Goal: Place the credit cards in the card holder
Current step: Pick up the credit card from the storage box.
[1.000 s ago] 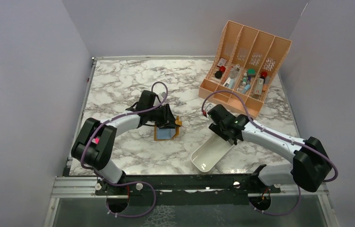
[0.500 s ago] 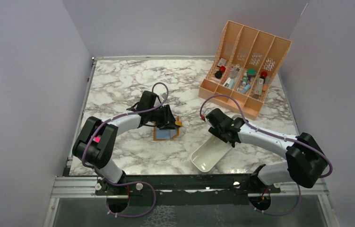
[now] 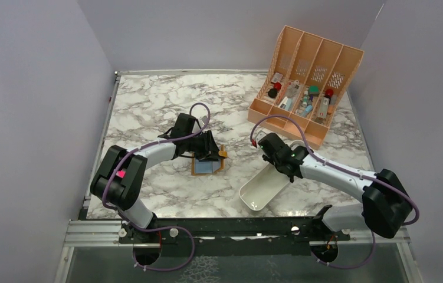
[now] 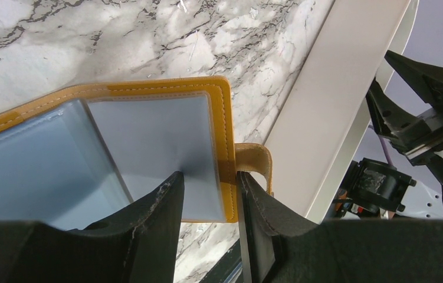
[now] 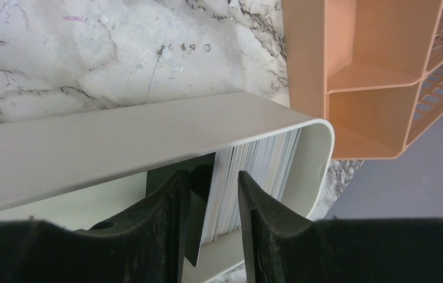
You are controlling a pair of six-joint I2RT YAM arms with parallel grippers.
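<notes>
My left end effector (image 4: pixel 210 180) is partly open around the right edge of the card holder (image 4: pixel 223 135), which lies open and flat on the table (image 4: pixel 148 35). One finger is on the clear pocket, the other is outside the edge, just beside the strap. A pale blue-grey backing shows through that pocket. To the right stands the white tray (image 5: pixel 118 141), its long axis running diagonally from near-left to far-right. The credit cards (image 5: pixel 260 165) stand on edge as a pack at its far end, close to the peach organiser (image 5: pixel 372 76). My right end effector (image 5: pixel 212 180) is the nearer one. It reaches into the tray with its jaws partly open around some cards at the side of the pack. I cannot tell if they already pinch. I judge that a lifted card must travel left to the holder.
</notes>
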